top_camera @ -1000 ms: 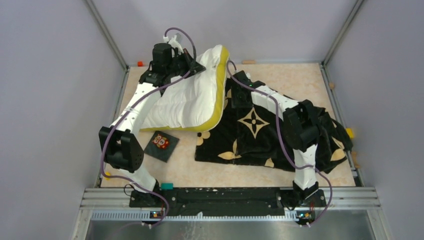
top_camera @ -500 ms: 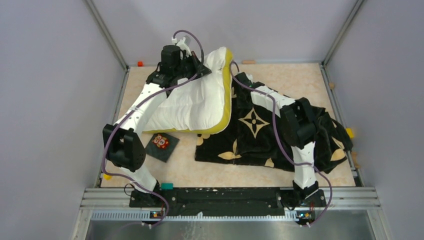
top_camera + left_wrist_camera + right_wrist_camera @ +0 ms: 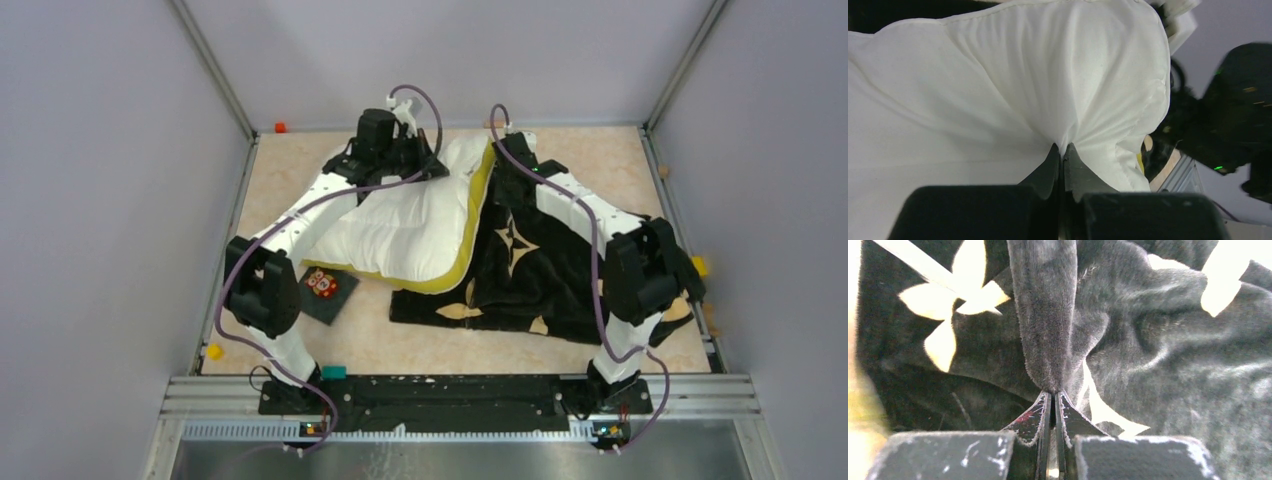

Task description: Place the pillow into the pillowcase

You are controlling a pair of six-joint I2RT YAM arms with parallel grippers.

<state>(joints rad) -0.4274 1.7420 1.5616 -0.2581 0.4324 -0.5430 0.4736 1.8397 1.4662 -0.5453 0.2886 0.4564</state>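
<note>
The pillow (image 3: 400, 222) is a puffy white cushion with quilted tufts and a yellow band that shows along its right and lower edges. It fills the middle of the top view. Its upper right corner is lifted, and its yellow-edged side overlaps the left part of the pillowcase (image 3: 535, 275). The pillowcase is a rumpled black velvety sack printed with cream four-petal flowers, spread across the centre right of the beige worktop (image 3: 610, 150). A small owl card (image 3: 322, 287) lies just below the pillow's lower left corner.

The left arm (image 3: 300, 220) bends at its elbow on the left of the frame and reaches to the upper centre. The left pincer (image 3: 1062, 148) is pressed together on a gathered pinch of the pillow's white cloth, with creases fanning out from the tips. The right arm (image 3: 585, 205) folds at its elbow on the right and stretches up and leftward, so its wrist is near the left one. The right pincer (image 3: 1053, 394) is clamped on a narrow upright fold of the pillowcase's black plush.
</note>
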